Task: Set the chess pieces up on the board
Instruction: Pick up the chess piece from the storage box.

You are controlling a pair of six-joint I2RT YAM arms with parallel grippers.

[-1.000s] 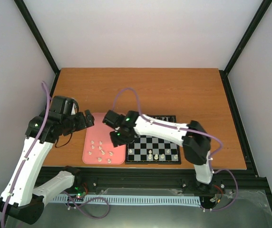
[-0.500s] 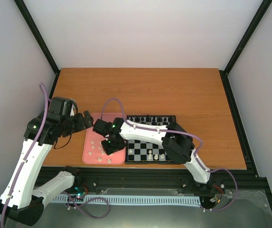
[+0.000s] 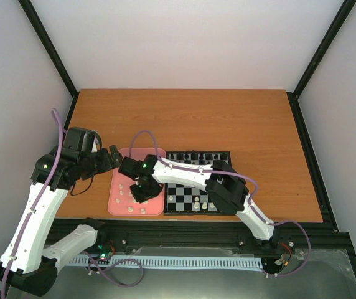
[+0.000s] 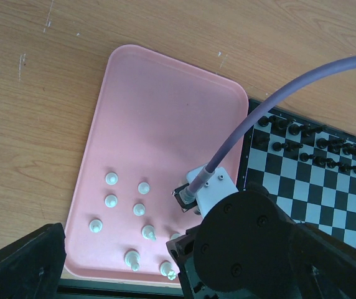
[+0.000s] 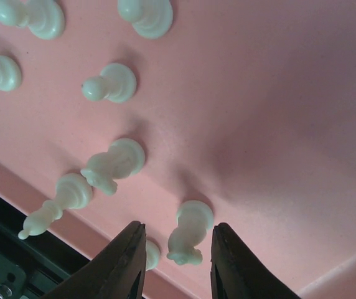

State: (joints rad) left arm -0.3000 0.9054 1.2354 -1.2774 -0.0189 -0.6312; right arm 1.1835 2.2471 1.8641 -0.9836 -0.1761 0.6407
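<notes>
The board lies right of a pink tray. Black chess pieces line its far rows, and a few cream pieces stand on its near rows. Several cream pieces stand on the tray's near half. My right gripper hangs low over the tray's near right part. In the right wrist view it is open, and its jaws stand either side of one upright cream piece without touching it. My left gripper is open and empty above the tray's far left corner.
In the right wrist view other cream pieces stand just left of the straddled one, near the tray's front rim. The right arm's wrist and purple cable hide part of the tray in the left wrist view. Bare wooden table lies beyond.
My right gripper has moved left from the board's left edge onto the tray and come down over the cream pieces. The left arm has barely moved.
</notes>
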